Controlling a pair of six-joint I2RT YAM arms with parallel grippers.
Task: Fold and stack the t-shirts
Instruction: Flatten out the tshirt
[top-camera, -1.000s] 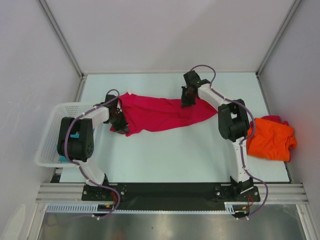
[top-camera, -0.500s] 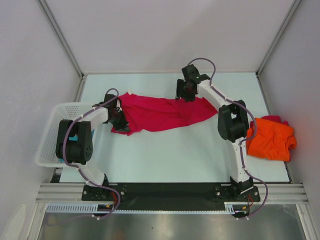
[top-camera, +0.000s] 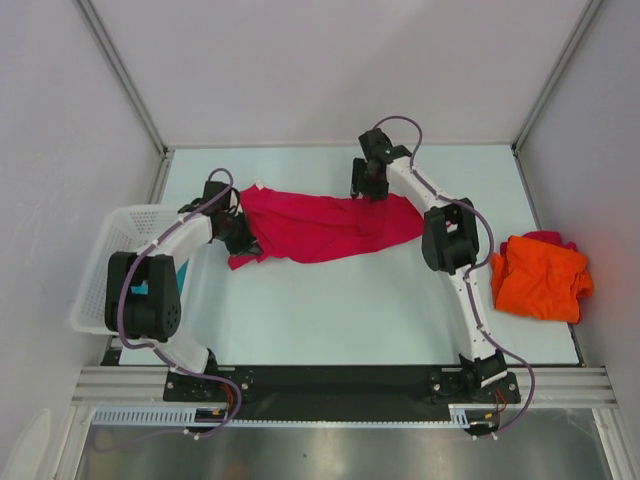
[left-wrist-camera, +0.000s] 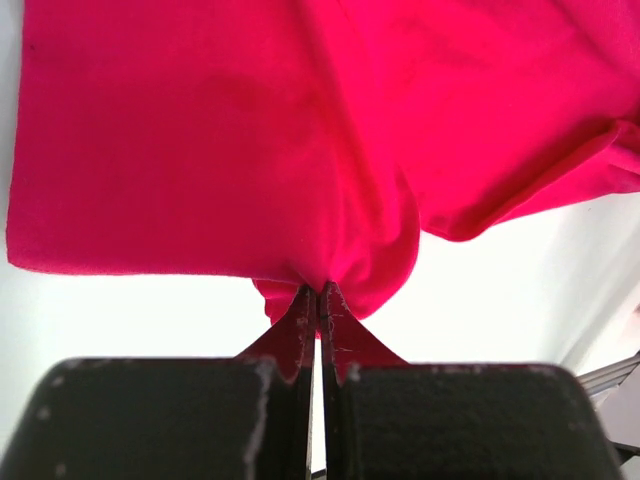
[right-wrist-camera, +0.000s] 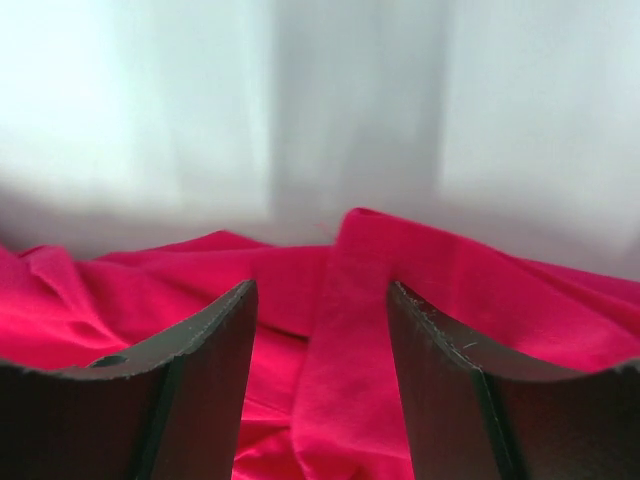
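Compared with a second ago, the right gripper (top-camera: 367, 184) is found further left and further back, at the far hem of the crimson-pink t-shirt (top-camera: 322, 226), and the right arm's elbow is drawn in from the orange t-shirt (top-camera: 541, 281), which is unmoved. The left arm's elbow is lowered toward the near end of the white mesh basket (top-camera: 103, 247), while the left gripper (left-wrist-camera: 318, 302) is shifted slightly back. The crimson-pink t-shirt is spread crumpled across the far middle of the table (top-camera: 350, 305), its near-left corner pulled to a point. That corner is pinched by the left jaws, which are pressed together on a gathered tuck of cloth. The right jaws are held apart, a raised fold of the shirt standing in the gap between them. The orange t-shirt is bunched at the table's right edge, well apart from the crimson one, with a strip of crimson cloth showing at its far side. The basket's inside is largely hidden by the left arm
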